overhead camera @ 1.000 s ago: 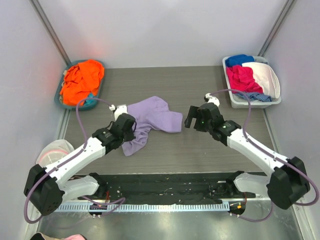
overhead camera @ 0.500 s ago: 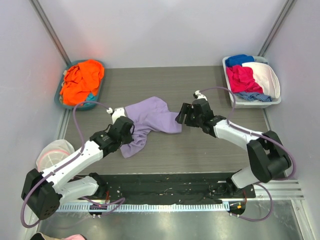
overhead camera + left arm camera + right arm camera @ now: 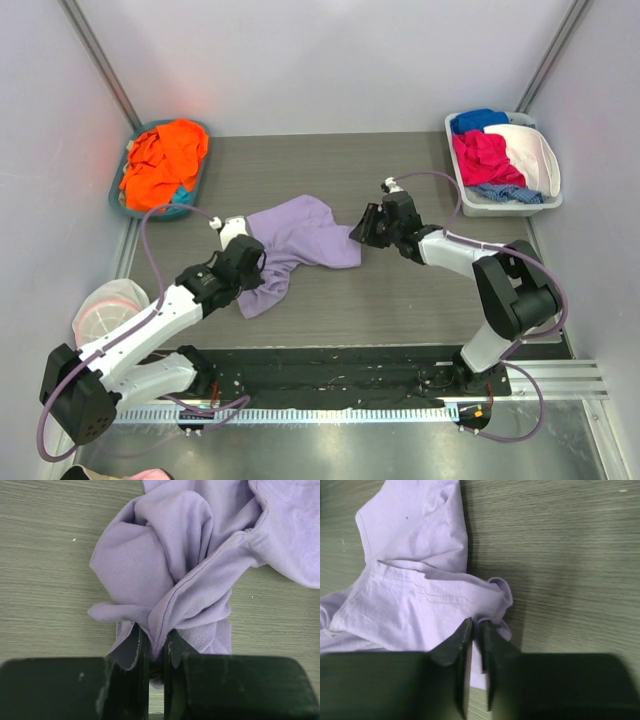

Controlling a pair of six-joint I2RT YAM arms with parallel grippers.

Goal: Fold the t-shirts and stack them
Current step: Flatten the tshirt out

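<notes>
Lying bunched up in the middle of the bench (image 3: 420,300) is the purple shirt (image 3: 305,238). The left pincer (image 3: 152,642) pinches its crumpled near end. The right pincer (image 3: 475,632) pinches its right edge, fingers almost together.

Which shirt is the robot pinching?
The lavender t-shirt on the table: the left gripper and right gripper both pinch it. The orange t-shirt lies untouched in its basket.

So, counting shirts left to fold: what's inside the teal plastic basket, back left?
A crumpled bright orange cloth shirt fills the basket; a bit of teal cloth shows at its near edge. Anything beneath is covered.
</notes>
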